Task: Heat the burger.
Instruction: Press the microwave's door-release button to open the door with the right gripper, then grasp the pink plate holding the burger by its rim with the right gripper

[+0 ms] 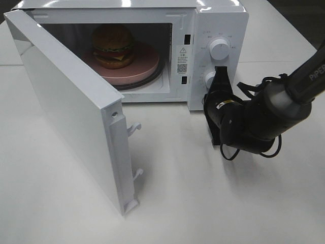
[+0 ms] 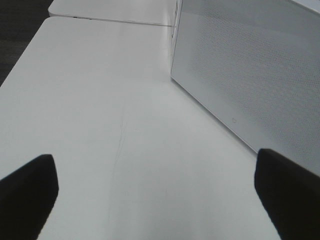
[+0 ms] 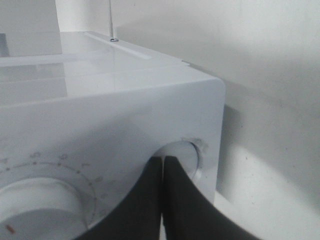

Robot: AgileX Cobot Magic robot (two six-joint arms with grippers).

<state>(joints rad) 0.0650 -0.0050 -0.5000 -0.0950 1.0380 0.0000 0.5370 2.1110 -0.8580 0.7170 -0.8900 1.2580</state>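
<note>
White tabletop (image 1: 203,193) fills the high view, with a white microwave (image 1: 223,20) at the back and its door (image 1: 66,112) swung wide open. My right gripper (image 1: 220,69) is up against the control panel, jaws pressed together and holding nothing. The lower dial (image 1: 208,79) sits just beside its tips and the upper dial (image 1: 219,48) lies just beyond them. The burger (image 1: 112,46) is well apart from that gripper, off to its left inside the oven cavity, resting on a pink plate (image 1: 144,68). I cannot find the left gripper in this view.

From the left wrist, the left gripper (image 2: 157,187) hangs over bare table with its fingers (image 2: 30,190) spread wide and nothing between them. A white, finely dotted panel of the microwave runs past one finger and ahead of it; whether it is the door or a side wall I cannot tell. I see no burger from here.

From the right wrist, the two dark fingers (image 3: 140,200) meet along a thin seam, closed on nothing. The lower dial shows directly behind their tips, close above the casing's bottom edge, and the upper dial sits beside the fingers, nearer the camera. Whether the tips touch the panel I cannot tell. The burger is out of sight.
</note>
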